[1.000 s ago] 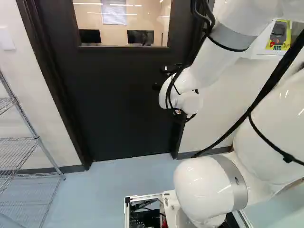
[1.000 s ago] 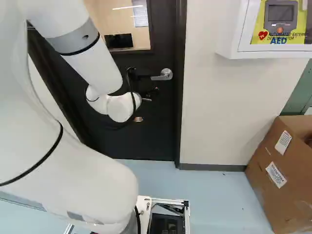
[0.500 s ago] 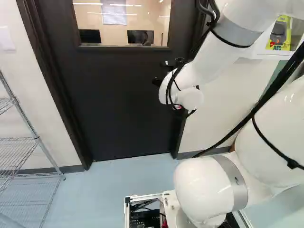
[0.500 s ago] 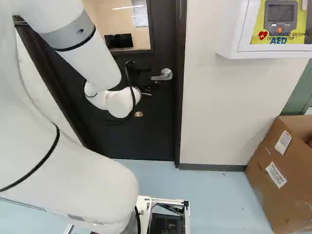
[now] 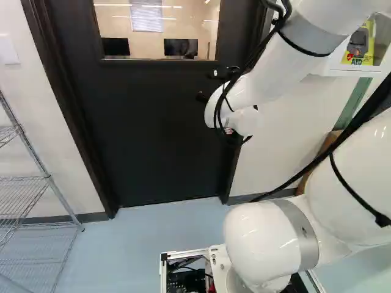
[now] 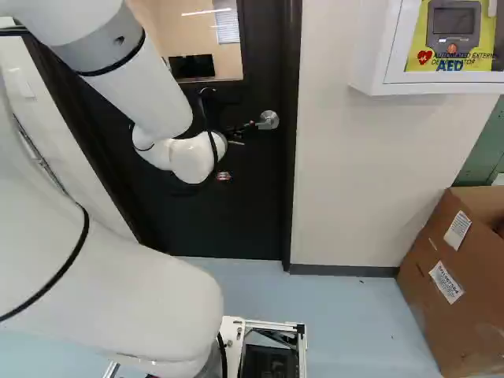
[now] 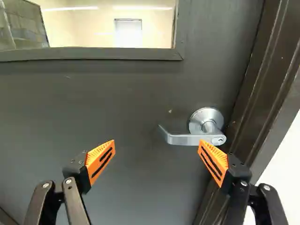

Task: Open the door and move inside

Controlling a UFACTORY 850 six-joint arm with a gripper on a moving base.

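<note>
Beyond the wrist, my gripper shows as small dark parts overlapping the lever of the door handle in the right base view. The dark door stands closed in its frame. In the wrist view my gripper has its orange-padded fingers spread wide, with nothing held. The silver lever handle is ahead of them, on the side of the finger nearer the door frame; that fingertip overlaps the underside of the lever's pivot end. Whether they touch I cannot tell.
A wire shelf stands left of the door in the left base view. Right of the door, a white AED cabinet juts from the wall above a cardboard box. The door window shows monitors in a room beyond.
The arm's wrist has risen slightly, and in the right base view the gripper's dark parts now overlap the lever. The upper arm links have swung a little. The base and door have not moved.
</note>
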